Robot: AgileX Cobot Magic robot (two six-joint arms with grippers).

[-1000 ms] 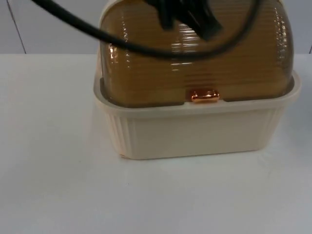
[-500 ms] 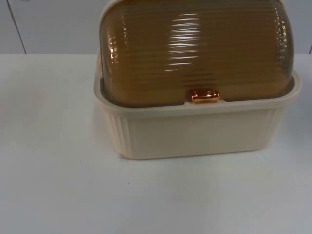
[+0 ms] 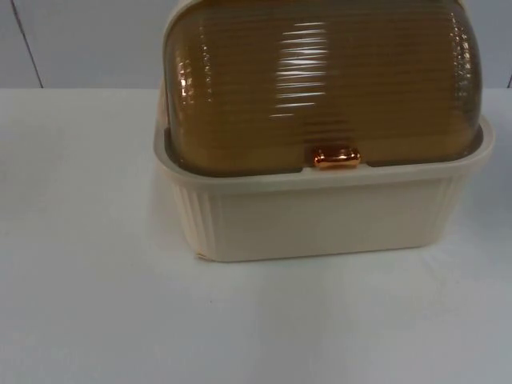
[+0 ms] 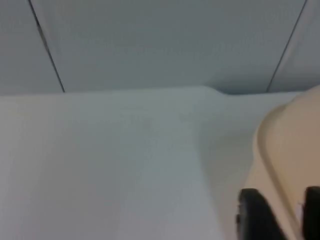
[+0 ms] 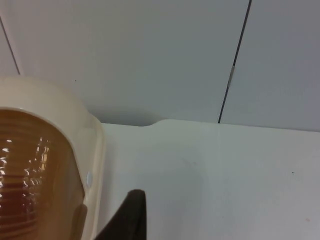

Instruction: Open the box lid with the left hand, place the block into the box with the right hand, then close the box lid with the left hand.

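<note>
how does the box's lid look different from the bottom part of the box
The lid is translucent amber and domed; the base is opaque cream and straight-walled. The lid's ribs run horizontally, while the base's ribs run vertically near its corners. The lid carries a shiny copper handle; the base has none. Both are ribbed plastic.

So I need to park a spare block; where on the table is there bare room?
Bare white table top lies left of the cream ribbed plastic box and along its front. The right wrist view shows more free table on the box's other side. The closed amber ribbed lid crowds the middle.
</note>
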